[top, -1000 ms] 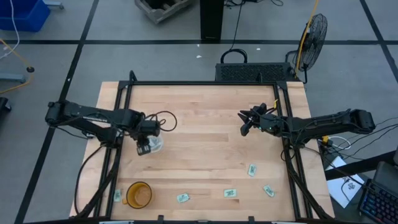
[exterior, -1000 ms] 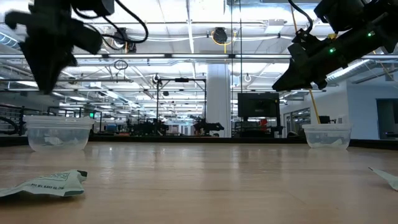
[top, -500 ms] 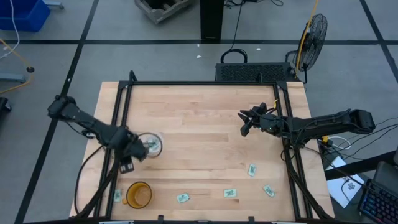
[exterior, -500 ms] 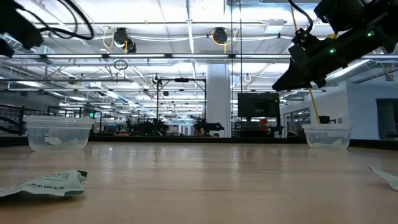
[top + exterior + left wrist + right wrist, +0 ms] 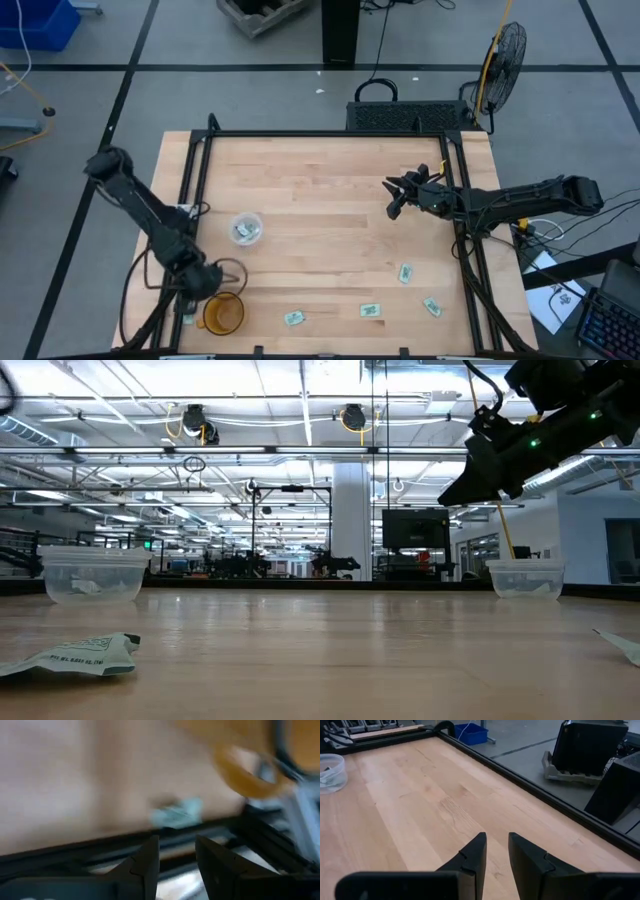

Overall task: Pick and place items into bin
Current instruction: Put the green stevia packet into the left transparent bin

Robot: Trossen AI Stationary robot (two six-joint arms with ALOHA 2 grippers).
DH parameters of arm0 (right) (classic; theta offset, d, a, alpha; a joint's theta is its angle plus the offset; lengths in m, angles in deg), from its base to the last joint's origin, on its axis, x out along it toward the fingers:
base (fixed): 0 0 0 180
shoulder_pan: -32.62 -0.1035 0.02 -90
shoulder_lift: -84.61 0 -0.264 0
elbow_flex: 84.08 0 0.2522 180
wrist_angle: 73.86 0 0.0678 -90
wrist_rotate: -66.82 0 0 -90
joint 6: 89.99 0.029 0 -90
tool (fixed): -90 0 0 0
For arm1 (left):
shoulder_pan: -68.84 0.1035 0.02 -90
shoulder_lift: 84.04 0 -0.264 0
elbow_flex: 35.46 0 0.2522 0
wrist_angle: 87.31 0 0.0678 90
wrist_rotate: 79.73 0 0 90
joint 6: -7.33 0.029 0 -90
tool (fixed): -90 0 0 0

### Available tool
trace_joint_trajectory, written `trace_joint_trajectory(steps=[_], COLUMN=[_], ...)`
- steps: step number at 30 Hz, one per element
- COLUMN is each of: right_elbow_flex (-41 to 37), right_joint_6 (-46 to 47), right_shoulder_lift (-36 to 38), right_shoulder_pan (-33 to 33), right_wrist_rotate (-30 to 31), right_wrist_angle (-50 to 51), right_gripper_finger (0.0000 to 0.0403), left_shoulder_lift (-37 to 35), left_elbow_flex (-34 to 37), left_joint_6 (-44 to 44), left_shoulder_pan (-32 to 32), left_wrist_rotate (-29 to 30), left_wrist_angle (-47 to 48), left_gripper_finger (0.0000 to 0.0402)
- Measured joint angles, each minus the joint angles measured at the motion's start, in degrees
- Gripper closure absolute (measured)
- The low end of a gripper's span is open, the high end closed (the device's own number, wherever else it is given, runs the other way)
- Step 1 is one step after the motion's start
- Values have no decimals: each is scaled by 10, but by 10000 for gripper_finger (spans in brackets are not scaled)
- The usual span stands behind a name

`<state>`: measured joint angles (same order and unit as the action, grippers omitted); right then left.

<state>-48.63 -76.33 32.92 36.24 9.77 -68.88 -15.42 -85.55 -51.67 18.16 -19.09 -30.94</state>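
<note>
Several pale green and white packets lie flat along the table's near edge: one point(image 5: 188, 313) left of the orange cup, others at mid-table point(image 5: 293, 318), point(image 5: 371, 310) and to the right point(image 5: 405, 272), point(image 5: 431, 305). The clear round bin point(image 5: 245, 228) stands left of centre with packets inside. My left gripper point(image 5: 192, 293) hovers open at the near left corner, just beyond the leftmost packet point(image 5: 177, 813), touching nothing. My right gripper point(image 5: 393, 198) hangs open above the right part of the table point(image 5: 496, 851), also free.
An orange cup point(image 5: 222, 312) stands at the near left, right beside my left gripper and the leftmost packet. A black frame rail point(image 5: 190, 200) runs along the table's edges. The low view shows a second clear tub point(image 5: 525, 578) far right. Bare wood point(image 5: 320, 220) lies mid-table.
My left arm has swung quickly from above the clear bin toward the table's near left corner and now sits by the orange cup and the leftmost packet. It has left the low view. The bin and packets have stayed in place.
</note>
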Motion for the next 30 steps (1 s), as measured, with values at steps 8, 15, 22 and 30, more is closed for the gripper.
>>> trace_joint_trajectory(steps=[8, 15, 22, 30], right_elbow_flex=[0, 0, 0, 0], right_joint_6=[0, 0, 0, 0], right_shoulder_lift=[0, 0, 0, 0], right_shoulder_pan=[33, 64, 86, 92], right_wrist_rotate=[0, 0, 0, -1], right_wrist_angle=[-21, -60, -80, -86], right_gripper_finger=[330, 330, 330, 330], left_shoulder_lift=[7, 69, 92, 93], left_elbow_flex=[21, 20, 19, 20], left_joint_6=[-64, -34, -10, -28], left_shoulder_pan=[-87, -113, -114, -127], left_wrist_rotate=[62, 74, 109, 125], left_wrist_angle=[-113, -114, -117, -114], left_gripper_finger=[270, 270, 270, 270])
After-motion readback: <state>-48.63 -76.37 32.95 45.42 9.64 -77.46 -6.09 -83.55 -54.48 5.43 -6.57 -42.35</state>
